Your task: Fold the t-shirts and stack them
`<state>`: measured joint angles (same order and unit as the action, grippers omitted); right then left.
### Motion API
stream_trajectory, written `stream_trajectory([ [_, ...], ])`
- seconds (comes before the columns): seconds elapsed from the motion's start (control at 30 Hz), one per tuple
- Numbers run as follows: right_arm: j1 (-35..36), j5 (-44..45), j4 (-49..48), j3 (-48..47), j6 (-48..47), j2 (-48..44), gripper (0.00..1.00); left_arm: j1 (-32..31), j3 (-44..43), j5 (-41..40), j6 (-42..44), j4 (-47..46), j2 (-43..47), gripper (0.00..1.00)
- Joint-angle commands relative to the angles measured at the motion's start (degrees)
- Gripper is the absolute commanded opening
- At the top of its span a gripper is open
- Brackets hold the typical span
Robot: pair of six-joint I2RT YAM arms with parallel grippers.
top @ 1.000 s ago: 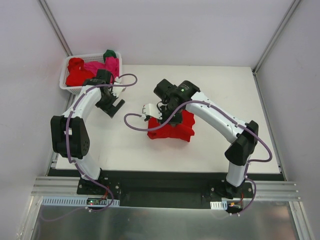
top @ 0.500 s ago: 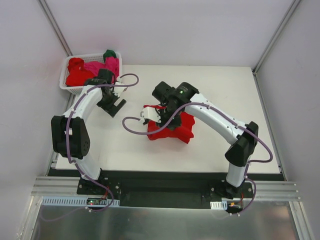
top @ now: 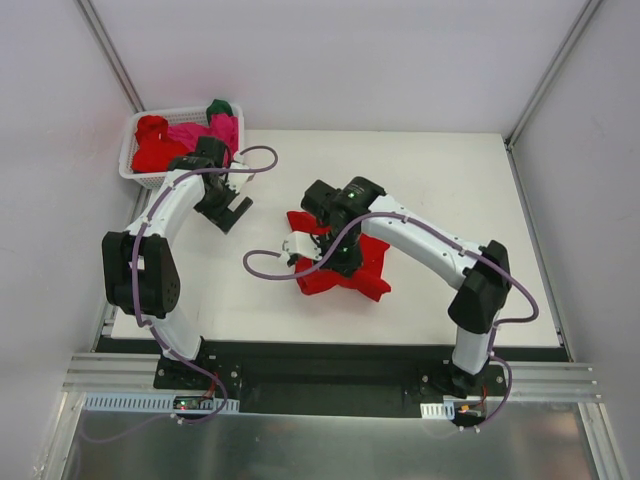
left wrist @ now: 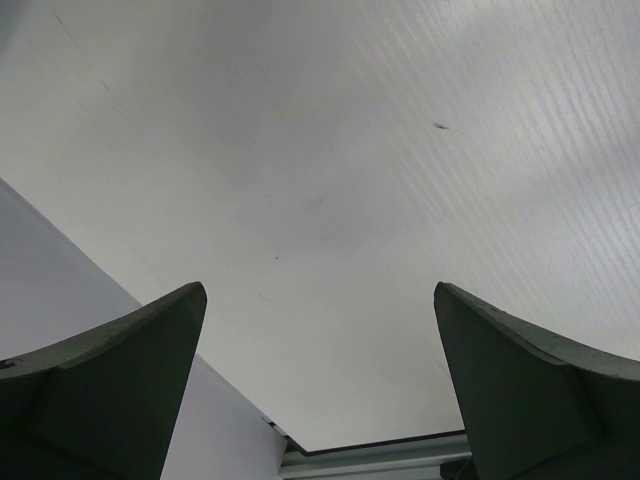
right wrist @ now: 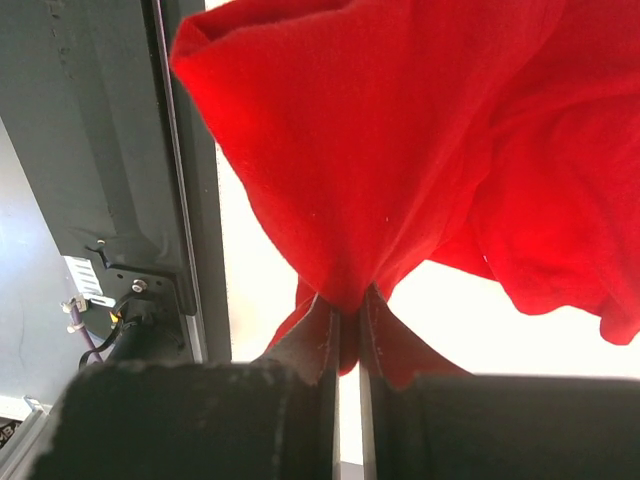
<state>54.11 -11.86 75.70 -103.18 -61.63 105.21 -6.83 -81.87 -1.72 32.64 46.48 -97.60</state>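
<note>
A bright red t-shirt (top: pixel 350 268) lies bunched in the middle of the white table (top: pixel 450 190). My right gripper (top: pixel 318 230) is shut on a fold of it; in the right wrist view the red cloth (right wrist: pixel 400 150) hangs pinched between the closed fingers (right wrist: pixel 345 318). More t-shirts, red (top: pixel 152 145), magenta-pink (top: pixel 205 135) and dark green (top: pixel 220 107), are piled in the white lattice basket (top: pixel 130 160) at the back left. My left gripper (top: pixel 232 215) is open and empty beside the basket, above bare table; its dark fingers (left wrist: pixel 120 370) stand wide apart.
The white basket sits over the table's back left corner. Slanted frame posts (top: pixel 110 60) rise at both back corners. Purple cables (top: pixel 265 250) loop from both arms above the table. The arm bases sit on a black rail (top: pixel 320 365) at the near edge.
My right gripper has swung toward the near edge with the red cloth pinched in it, dragging the shirt's edge along and reshaping the heap. The left arm has stayed still.
</note>
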Motion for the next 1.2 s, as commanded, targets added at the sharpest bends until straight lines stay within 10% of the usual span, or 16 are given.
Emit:
stream_trajectory([
  [0.0,-1.2,-1.0,3.8,-3.3,-1.4,2.4,0.01,-0.8,-1.5,-0.2,1.1,1.1,0.3,0.99],
  [1.17,-11.4,11.3,-10.3,-19.1,-7.0,14.7,0.01,-1.1,-0.4,-0.7,0.2,1.0,-0.8,0.99],
])
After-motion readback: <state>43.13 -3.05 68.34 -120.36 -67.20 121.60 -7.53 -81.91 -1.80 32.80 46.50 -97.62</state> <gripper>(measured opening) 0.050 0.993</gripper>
